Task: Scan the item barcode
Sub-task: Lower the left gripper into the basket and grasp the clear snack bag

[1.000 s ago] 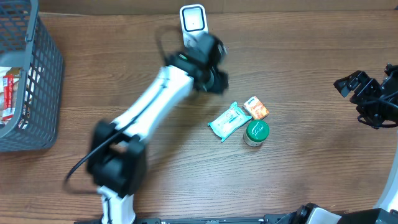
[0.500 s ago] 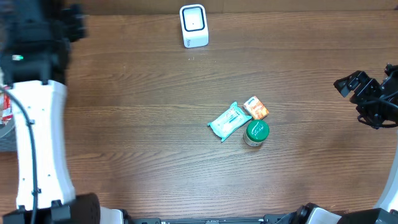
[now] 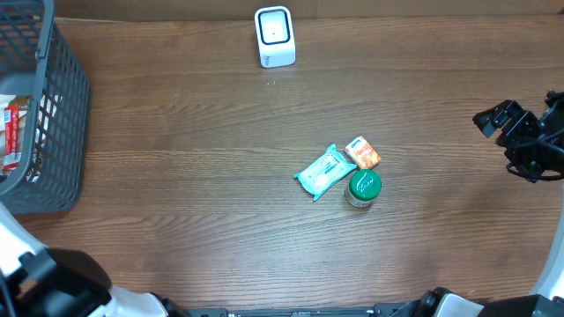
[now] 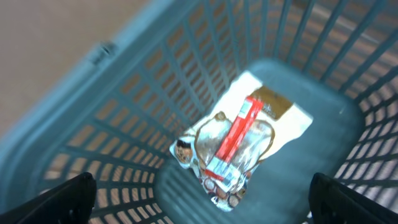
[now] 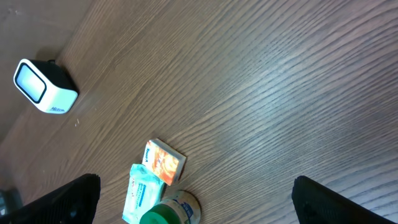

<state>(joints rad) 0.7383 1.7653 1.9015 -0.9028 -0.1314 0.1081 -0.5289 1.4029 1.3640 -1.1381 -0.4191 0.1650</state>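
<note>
My left end effector (image 4: 208, 200) is released, its fingers (image 4: 62, 196) spread wide with nothing between them. It hangs over the basket (image 4: 93, 130), which stands far to the left of the scanner (image 3: 274, 35). Only my left wrist view looks down to the basket's floor, where a clear packet (image 4: 233, 146) with a red band lies flat and apart from my fingers. Overhead, just a sliver of that packet (image 3: 11, 132) shows past the basket's (image 3: 62, 114) wall. That view shows none of my left end effector, only a blurred part of my left arm (image 3: 44, 282) at the corner.

My right end effector (image 3: 520, 141) is also released and empty, above the tabletop (image 3: 176, 176) far to the right of the scanner. Three things cluster on the near side of the scanner, a little to its right: a teal pack (image 3: 325, 171), an orange box (image 3: 362, 152) and a green-lidded jar (image 3: 363, 187). The box and jar sit close against the pack.

My right wrist view catches the scanner's (image 5: 43, 87) screen from the side, and the box's (image 5: 165, 162) printed face, which the overhead view leaves too small to read.
</note>
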